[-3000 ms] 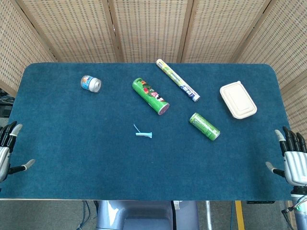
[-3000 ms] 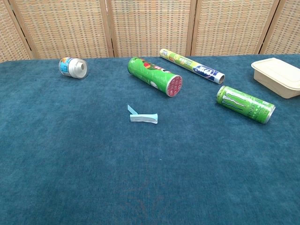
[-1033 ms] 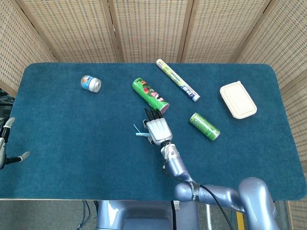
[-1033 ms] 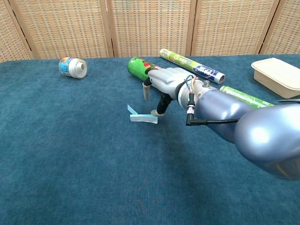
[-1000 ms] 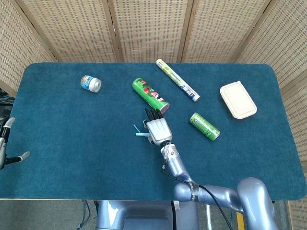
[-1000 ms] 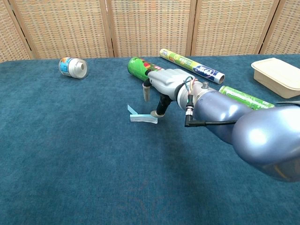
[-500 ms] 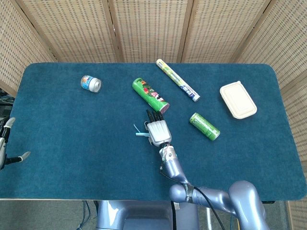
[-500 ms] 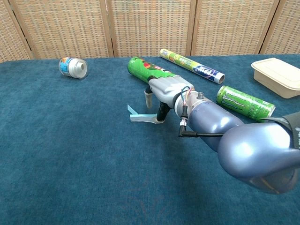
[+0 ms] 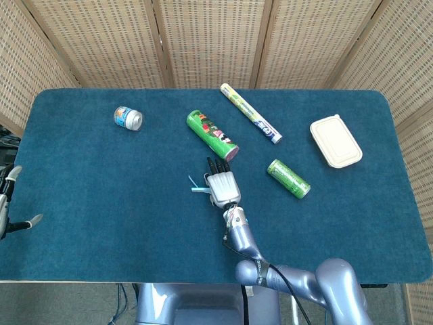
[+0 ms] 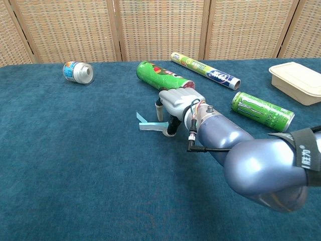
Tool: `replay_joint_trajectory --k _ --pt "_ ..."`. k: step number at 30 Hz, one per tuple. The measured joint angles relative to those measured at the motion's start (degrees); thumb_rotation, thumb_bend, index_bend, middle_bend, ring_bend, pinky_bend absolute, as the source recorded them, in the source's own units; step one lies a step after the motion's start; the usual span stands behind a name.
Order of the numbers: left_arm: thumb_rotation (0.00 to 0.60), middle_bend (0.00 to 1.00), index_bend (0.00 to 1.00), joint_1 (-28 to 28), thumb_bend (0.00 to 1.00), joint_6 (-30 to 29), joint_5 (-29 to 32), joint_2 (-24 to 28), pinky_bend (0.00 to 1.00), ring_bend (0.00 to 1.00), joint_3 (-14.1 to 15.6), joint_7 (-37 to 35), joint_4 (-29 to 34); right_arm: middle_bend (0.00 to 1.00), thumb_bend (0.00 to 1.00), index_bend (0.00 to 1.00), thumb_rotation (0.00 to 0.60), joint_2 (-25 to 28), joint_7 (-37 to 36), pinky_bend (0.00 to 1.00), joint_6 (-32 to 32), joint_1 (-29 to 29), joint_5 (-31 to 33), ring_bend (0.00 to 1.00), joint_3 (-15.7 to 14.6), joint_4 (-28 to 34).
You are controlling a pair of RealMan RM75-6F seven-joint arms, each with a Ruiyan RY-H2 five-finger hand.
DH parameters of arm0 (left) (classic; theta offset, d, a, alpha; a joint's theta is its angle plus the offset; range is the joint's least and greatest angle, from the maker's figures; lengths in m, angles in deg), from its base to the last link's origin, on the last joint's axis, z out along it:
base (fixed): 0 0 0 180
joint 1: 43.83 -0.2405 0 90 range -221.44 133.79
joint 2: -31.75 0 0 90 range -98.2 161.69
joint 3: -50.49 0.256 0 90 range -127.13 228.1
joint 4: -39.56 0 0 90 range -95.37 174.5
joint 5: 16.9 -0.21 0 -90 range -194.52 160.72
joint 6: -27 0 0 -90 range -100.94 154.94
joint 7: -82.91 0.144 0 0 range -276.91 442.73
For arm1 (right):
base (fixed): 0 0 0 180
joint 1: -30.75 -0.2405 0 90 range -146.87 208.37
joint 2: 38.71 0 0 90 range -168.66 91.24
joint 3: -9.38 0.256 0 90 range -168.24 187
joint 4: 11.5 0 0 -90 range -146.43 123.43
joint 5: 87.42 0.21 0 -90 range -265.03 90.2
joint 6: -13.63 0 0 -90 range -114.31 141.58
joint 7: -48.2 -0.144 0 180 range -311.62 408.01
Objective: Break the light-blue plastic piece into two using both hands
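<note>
One robot hand, the right (image 10: 173, 103), had crept onto the blue piece (image 10: 150, 124) at frame centre, fingertips down on its right end, grip unclear. Left robot hand (image 9: 7, 206) stayed spread at far left, so snapping remained ahead.

The plastic piece (image 10: 152, 125) lies mid-table under the right hand (image 10: 173, 106), chip tube (image 10: 163, 78) just behind, small can (image 9: 128, 118) toward the far-left corner, lidded container (image 9: 335, 141) near the right edge.
</note>
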Motion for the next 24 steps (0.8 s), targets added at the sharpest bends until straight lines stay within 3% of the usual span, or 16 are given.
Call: replay_joint_trajectory --k 13,24 --pt "0.6 0.0 0.0 0.1 0.0 0.2 0.4 -0.2 0.0 0.0 -0.1 0.4 -0.3 0.0 0.38 0.47 0.6 -1.3 0.1 0.0 -1.1 -0.1 -0.8 0.0 0.5 -3.2" --pt "0.6 0.0 0.0 0.2 0.0 0.2 0.3 -0.3 0.0 0.0 0.0 0.4 -0.3 0.0 0.44 0.58 0.6 -2.1 -1.8 0.0 -1.8 0.0 -2.9 0.0 0.7 -4.7"
